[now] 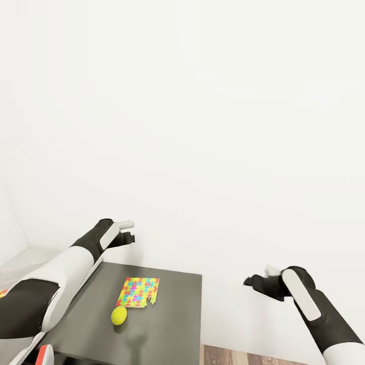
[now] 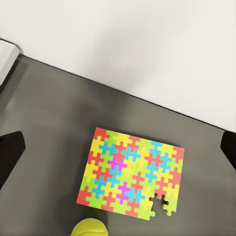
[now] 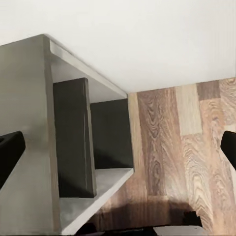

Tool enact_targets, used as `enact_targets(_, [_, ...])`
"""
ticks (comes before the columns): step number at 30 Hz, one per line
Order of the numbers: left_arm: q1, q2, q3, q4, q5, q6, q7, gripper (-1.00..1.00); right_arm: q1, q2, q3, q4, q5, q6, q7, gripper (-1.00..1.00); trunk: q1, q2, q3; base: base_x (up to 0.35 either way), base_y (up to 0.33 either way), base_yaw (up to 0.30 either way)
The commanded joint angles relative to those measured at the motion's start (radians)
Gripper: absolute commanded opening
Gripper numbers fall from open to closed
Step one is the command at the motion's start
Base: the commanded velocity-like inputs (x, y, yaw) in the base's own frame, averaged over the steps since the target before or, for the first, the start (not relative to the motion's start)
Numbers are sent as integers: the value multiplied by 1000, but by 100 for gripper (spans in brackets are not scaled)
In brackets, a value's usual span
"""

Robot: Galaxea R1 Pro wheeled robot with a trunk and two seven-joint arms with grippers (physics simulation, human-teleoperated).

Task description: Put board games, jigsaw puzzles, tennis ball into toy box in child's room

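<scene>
On the dark grey corner of the table (image 1: pixel 172 324) lies one jigsaw puzzle (image 1: pixel 139 292) (image 2: pixel 132 172), a flat multicoloured sheet with a gap near one corner. The yellow-green tennis ball (image 1: pixel 119 315) (image 2: pixel 90 229) rests just in front of it. My left gripper (image 1: pixel 129 231) (image 2: pixel 118 150) hovers open above the table's back edge, over the puzzle, touching nothing. Off the table's right side, my right gripper (image 1: pixel 256 277) (image 3: pixel 118 147) hangs open and empty above the floor. The board games and the bed are out of view.
A white wall stands close behind the table. Wood plank floor (image 1: pixel 253 355) (image 3: pixel 177 147) lies to the table's right, beside its grey side panels (image 3: pixel 73 142). The white toy box stands on the table to the left behind my left arm.
</scene>
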Motion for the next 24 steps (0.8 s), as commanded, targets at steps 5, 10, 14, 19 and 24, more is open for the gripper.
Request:
enact_targets(5, [0,1,-7,-2,11,3,7,100,0,-67,-11,39,-7,2,243,100,0,-1,-1,1,1,0])
enact_targets(10, [0,0,-7,-2,11,3,7,100,0,-95,-16,76,-3,0,388,100,0,-1,-1,0,0,0])
enact_targets(14, [0,0,-7,-1,12,4,7,100,0,-102,-17,88,0,-1,434,100,0,-1,-1,57,29,0])
enact_targets(19, [0,0,-7,1,12,3,6,100,0,-103,-17,91,0,0,445,100,0,-1,-1,162,108,0])
enact_targets(24, [0,-1,-8,1,12,3,5,100,0,-103,-18,91,-1,1,448,100,0,-1,-1,64,40,0])
